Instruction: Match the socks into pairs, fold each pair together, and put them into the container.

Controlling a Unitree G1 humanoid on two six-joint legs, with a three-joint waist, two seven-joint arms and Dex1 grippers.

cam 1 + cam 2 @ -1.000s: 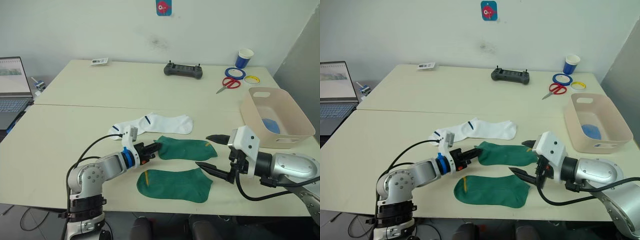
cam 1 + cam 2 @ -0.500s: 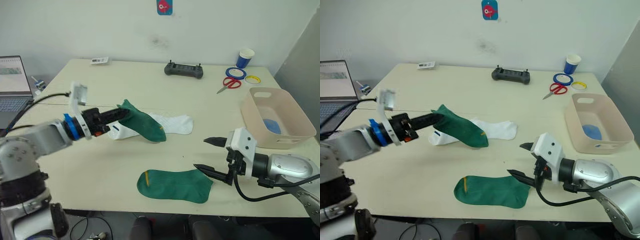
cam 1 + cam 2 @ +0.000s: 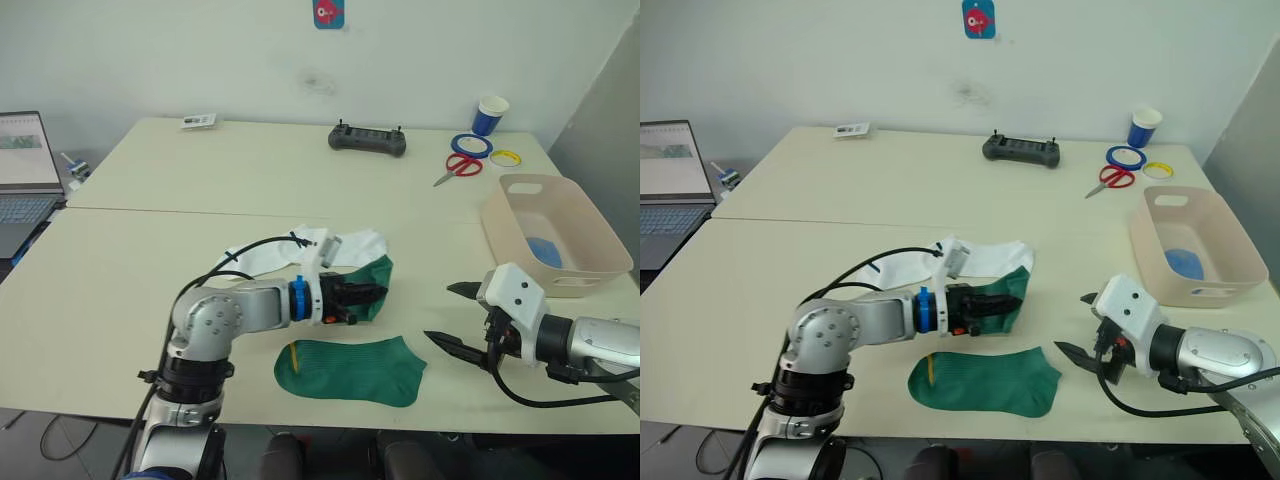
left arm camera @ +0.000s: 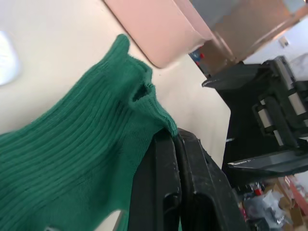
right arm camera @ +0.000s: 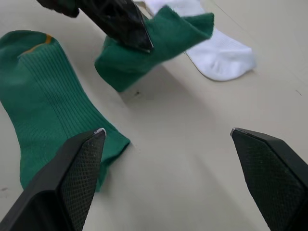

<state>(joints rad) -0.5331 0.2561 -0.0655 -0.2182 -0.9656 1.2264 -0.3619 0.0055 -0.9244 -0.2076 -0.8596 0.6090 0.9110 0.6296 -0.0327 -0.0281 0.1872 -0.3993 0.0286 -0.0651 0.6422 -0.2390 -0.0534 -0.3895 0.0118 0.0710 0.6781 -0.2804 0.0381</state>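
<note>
My left gripper is shut on a dark green sock, holding it bunched just above the table, in front of the white socks. The left wrist view shows its fingers pinched on the sock's cuff. A second green sock lies flat near the front edge. To that sock's right, my right gripper hovers open with nothing in it; its wide-spread fingertips have mostly bare table between them. The beige-pink container stands at the right with a light blue sock inside.
At the back of the table lie a black controller, red scissors, a blue tape roll, a yellow ring and a blue-and-white cup. A laptop sits at the far left. A small card lies at the back left.
The left arm has swung the green sock from raised at the left down and rightward, to beside the white socks. The right gripper has drawn back to the right, still open.
</note>
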